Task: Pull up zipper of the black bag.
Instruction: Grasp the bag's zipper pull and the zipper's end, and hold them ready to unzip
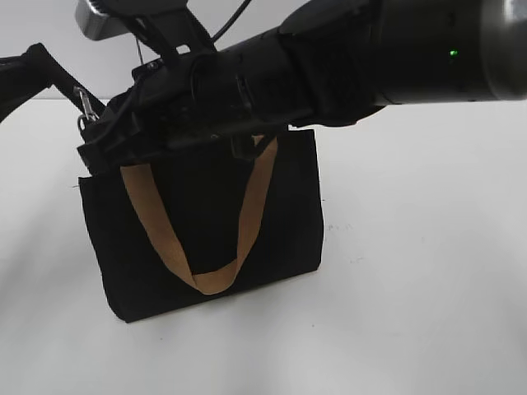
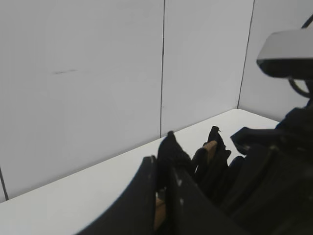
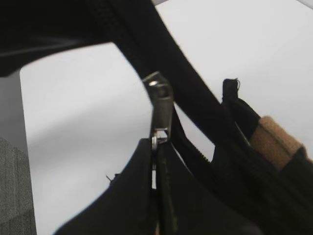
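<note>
1. A bulky black robot arm (image 1: pixel 346 58) with a small green light reaches in from the upper right of the exterior view and covers most of the top edge of the bag; a grey camera housing (image 1: pixel 103 20) sits above its wrist.
2. A second black arm (image 1: pixel 29 74) enters from the left edge at the same height.
3. The white tabletop (image 1: pixel 412 271) meets pale wall panels (image 2: pixel 98 73) behind, seen from the left wrist.
4. The rectangular black fabric bag (image 1: pixel 206 222) stands upright on the table, left of centre, with a tan webbing handle (image 1: pixel 202 247) hanging in a loop down its front face.
5. The zipper's black tape (image 3: pixel 161 63) runs diagonally across the right wrist view, stretched taut, with the small silver metal slider (image 3: pixel 160 105) on it and a thin ring at the slider's lower end.
6. The right gripper (image 3: pixel 156 196) has its two dark fingers pressed together on that ring pull, just below the slider.
7. The left gripper (image 2: pixel 164 191) has its fingers closed on a peak of black bag fabric (image 2: pixel 171 149), with tan webbing showing beside it.
</note>
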You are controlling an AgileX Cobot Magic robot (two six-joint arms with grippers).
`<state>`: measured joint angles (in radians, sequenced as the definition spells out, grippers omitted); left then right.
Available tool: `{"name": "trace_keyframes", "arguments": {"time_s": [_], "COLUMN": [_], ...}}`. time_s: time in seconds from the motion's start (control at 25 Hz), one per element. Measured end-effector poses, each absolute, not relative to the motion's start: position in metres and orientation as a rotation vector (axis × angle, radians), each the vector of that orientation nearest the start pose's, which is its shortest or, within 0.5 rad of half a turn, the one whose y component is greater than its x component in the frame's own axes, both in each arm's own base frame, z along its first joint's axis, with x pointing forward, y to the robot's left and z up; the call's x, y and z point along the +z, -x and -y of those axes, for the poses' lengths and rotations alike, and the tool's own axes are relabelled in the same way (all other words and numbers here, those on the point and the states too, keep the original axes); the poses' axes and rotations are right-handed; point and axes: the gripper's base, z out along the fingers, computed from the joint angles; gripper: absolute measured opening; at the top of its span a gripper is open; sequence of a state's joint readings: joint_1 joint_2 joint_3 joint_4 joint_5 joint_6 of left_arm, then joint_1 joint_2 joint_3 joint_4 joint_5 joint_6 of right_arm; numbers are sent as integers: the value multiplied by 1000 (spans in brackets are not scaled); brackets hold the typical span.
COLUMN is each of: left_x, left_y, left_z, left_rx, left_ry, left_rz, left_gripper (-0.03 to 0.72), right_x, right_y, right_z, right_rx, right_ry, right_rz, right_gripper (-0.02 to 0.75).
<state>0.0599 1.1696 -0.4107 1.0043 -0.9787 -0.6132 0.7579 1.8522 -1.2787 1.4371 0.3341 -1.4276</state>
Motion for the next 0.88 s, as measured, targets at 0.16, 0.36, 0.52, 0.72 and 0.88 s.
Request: {"name": "trace_keyframes", "arguments": {"time_s": [0.16, 0.36, 0.52, 0.72, 0.88], "left_x": [259, 261, 263, 265, 265], "left_y": [-204, -203, -200, -199, -199], "left_z": [51, 51, 51, 51, 51], "left_rx": [-475, -466, -448, -442, -441], "left_ry": [-635, -635, -640, -644, -644], "left_rz": [-1458, -1456, -1451, -1446, -1446], "left_gripper": [11, 11, 11, 11, 11], "right_x": [252, 249, 245, 247, 258], "right_y": [-281, -280, -282, -293, -299], "right_z": [-309, -306, -300, -282, -267], "right_rx": [819, 801, 775, 794, 818], "right_ry": [989, 983, 975, 894, 838], "right_rz": [-1939, -2013, -2079, -2156, -2174], "right_gripper": [-1, -1, -1, -1, -1]}}
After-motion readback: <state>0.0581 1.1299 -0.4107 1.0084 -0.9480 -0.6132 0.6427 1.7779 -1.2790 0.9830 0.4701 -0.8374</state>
